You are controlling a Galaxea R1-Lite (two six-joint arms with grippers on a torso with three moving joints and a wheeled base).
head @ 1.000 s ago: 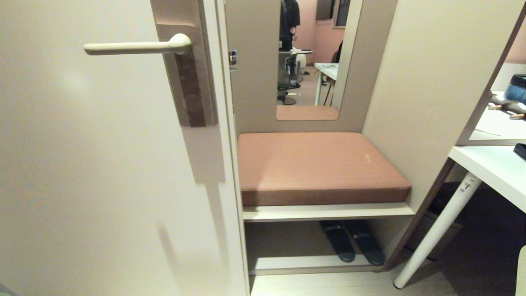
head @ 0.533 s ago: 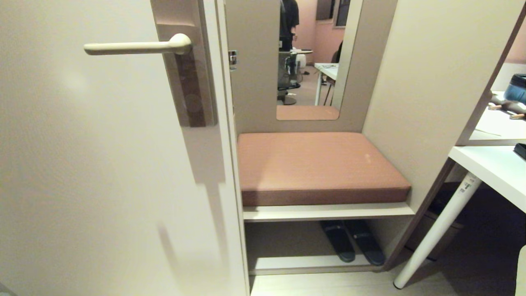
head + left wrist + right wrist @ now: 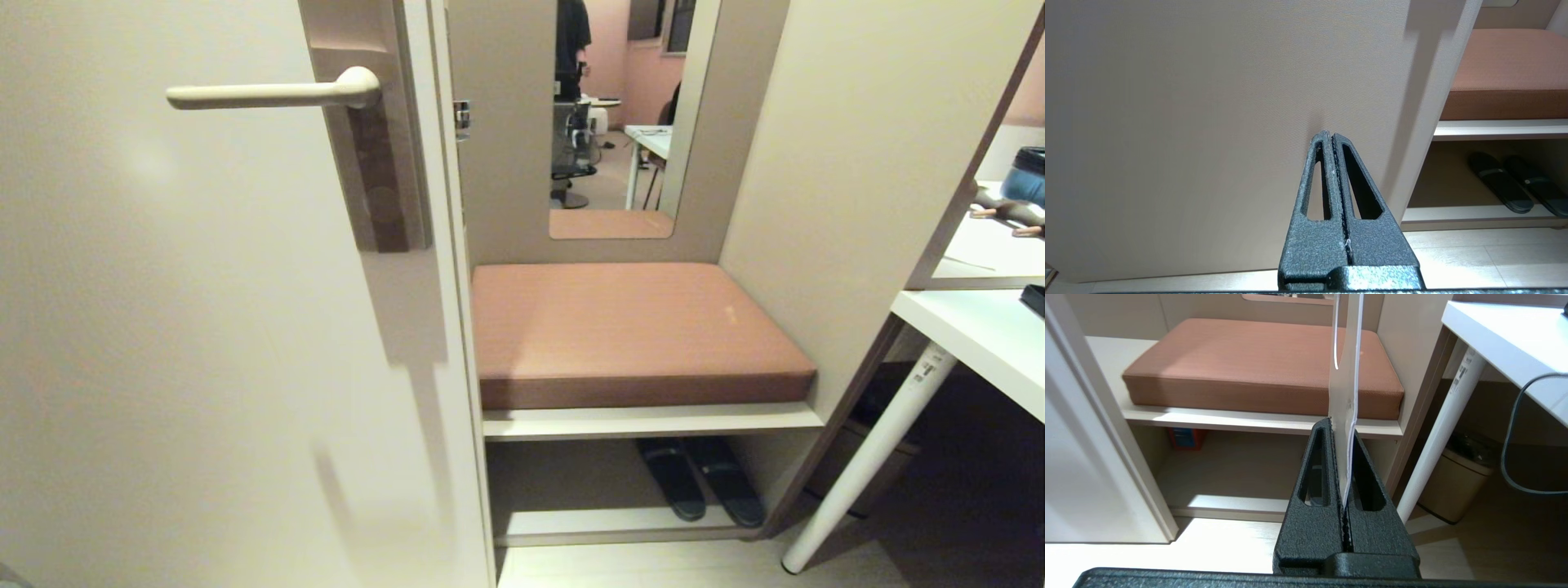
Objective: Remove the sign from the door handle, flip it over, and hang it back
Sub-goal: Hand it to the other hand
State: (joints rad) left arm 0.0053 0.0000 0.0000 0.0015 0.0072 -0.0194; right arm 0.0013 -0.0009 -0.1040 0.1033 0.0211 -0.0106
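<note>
Cream-beige and bare, the handle [image 3: 273, 94] stuck out leftward from its brown backplate [image 3: 377, 163] on the door [image 3: 163, 367], with nothing hung on it. The sign [image 3: 1345, 388] was off already: the right wrist view showed it pinched edge-on in the right gripper [image 3: 1342, 428], low down and out of the head view, standing up from the clamped fingers as a thin pale card in front of the cushion [image 3: 1249, 363] and the shelf [image 3: 1229, 420]. Which face was turned where could not be told from that thin edge. The left gripper [image 3: 1329, 136] was pressed shut on nothing, parked low near the door's lower part, with the slippers [image 3: 1515, 183] off to its right under the bench.

So the removal looked done and the turning-over was probably the step in hand. Next the right arm would need to lift the card up and to the left, bring its hole level with the lever's free left end, and slide it on towards the backplate.
</note>
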